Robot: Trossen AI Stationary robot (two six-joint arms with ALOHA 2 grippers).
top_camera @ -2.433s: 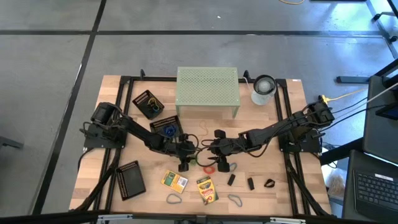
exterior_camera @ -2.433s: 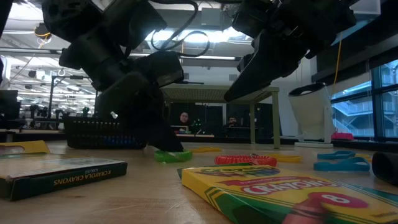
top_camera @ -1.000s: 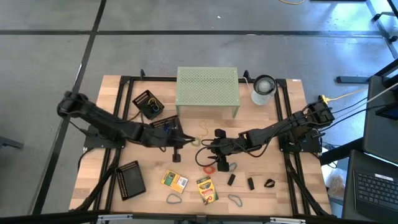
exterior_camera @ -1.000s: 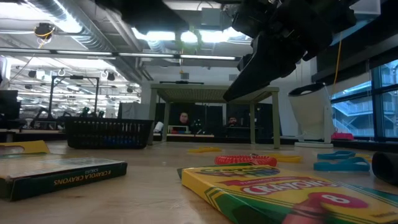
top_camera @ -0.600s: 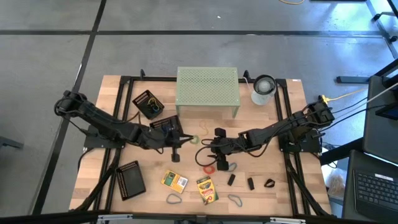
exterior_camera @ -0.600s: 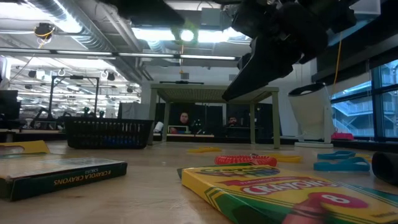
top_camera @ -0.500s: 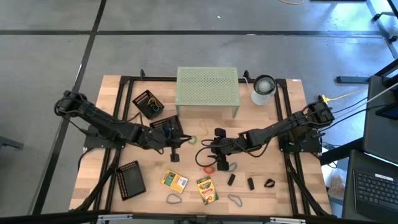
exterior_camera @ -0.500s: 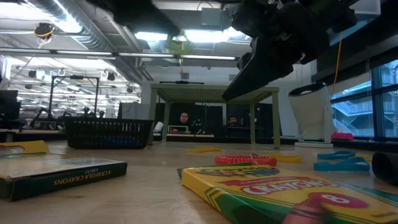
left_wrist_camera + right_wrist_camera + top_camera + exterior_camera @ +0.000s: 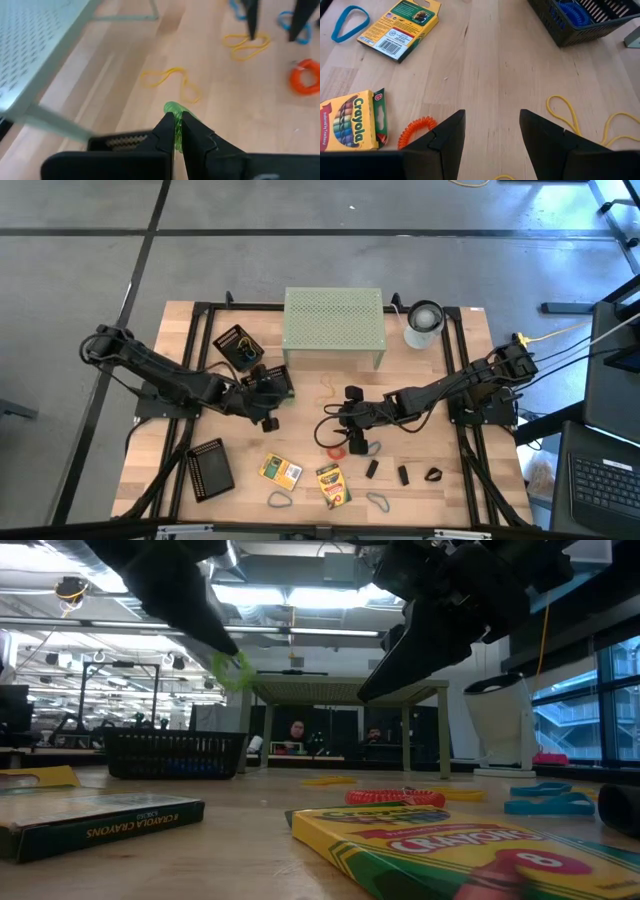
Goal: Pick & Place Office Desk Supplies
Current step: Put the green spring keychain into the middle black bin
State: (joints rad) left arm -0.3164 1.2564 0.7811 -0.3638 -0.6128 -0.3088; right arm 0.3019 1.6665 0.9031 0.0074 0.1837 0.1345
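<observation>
My left gripper [image 9: 176,131] is shut on a small green rubber band [image 9: 175,111], held in the air near a black mesh tray [image 9: 268,383] that has a blue coil in it. The band also shows in the low view [image 9: 232,671]. My right gripper [image 9: 492,130] is open and empty, hovering over the table's middle [image 9: 347,436], beside an orange coil band [image 9: 417,131]. Yellow bands [image 9: 172,82] lie flat on the table. Two crayon boxes [image 9: 281,471] [image 9: 333,485] lie flat near the front edge. My left gripper pinches the green rubber band between its two fingertips, and a short bunched part of the band [image 9: 173,108] sticks out past them. The fingers slant downward. The band is lifted clear of the table.
The pale green perforated riser [image 9: 335,328] and a white-grey cylinder [image 9: 424,323] stand at the back. More black mesh trays lie at the back left [image 9: 238,346] and front left [image 9: 210,469]. Black clips [image 9: 404,476] and loose bands [image 9: 279,500] lie near the front edge.
My left gripper, now shut on the green band, has moved toward the table's left, to the black mesh tray with the blue coil. The band is now lifted clear of the table.
</observation>
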